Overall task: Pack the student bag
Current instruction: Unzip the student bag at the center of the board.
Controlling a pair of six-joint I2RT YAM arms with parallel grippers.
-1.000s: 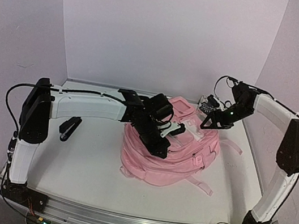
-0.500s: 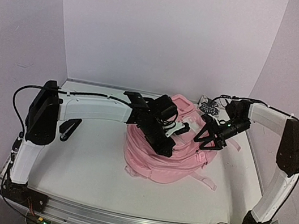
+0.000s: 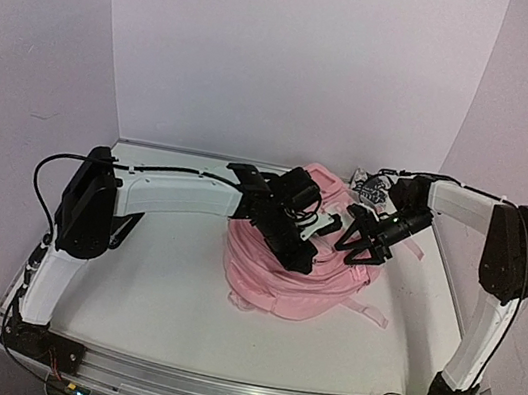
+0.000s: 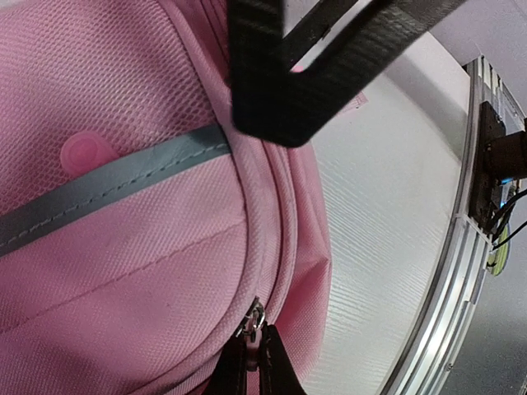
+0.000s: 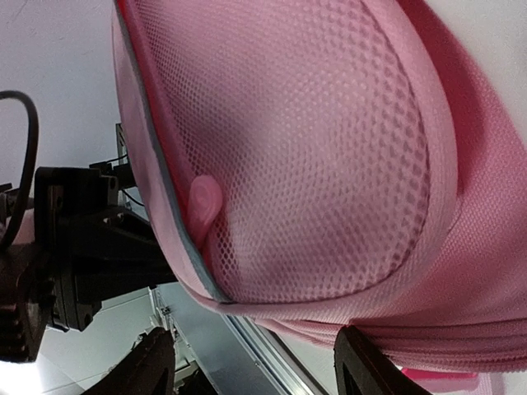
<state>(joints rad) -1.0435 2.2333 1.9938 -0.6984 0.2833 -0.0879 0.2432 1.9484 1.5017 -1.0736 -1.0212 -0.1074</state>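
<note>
Moved: the right arm has swung away from the back wall, so the right gripper [image 3: 353, 253] now sits at the 2 o'clock side of the student bag [image 3: 299, 290]. The left arm's elbow has slid inward, and the bag has shifted a little toward 3 o'clock.
Student bag: it lies heaped on the white table [image 3: 157, 291], just off the table's centre toward 2 o'clock in the top view. A strap trails out at 4 o'clock.
Left gripper [image 4: 254, 352]: reaching in from 9 o'clock across the top of the bag. Its jaws are closed tight, and the fingertips pinch the metal zip pull [image 4: 256, 317] on the bag's curved seam.
Right gripper: jaws stand apart with nothing between them. Its wrist view is filled by the bag's pink mesh panel [image 5: 313, 140]. Whether the fingers touch the fabric cannot be told.
Reflective strip [image 4: 115, 177]: a grey band with stitched edges, running across the pink fabric above the zip seam.
Pink tab [image 4: 82, 152]: small and rounded, sitting on the mesh just beside the strip.
Patterned item [image 3: 374, 188]: small, black and white, at 1 o'clock from the bag near the back wall, close behind the right wrist.
Dark object [image 3: 123, 228]: at 9 o'clock on the table, mostly hidden by the left arm's elbow. What it is cannot be told.
Rail [image 3: 231, 393]: an aluminium bar along the 6 o'clock edge, carrying both arm bases.
</note>
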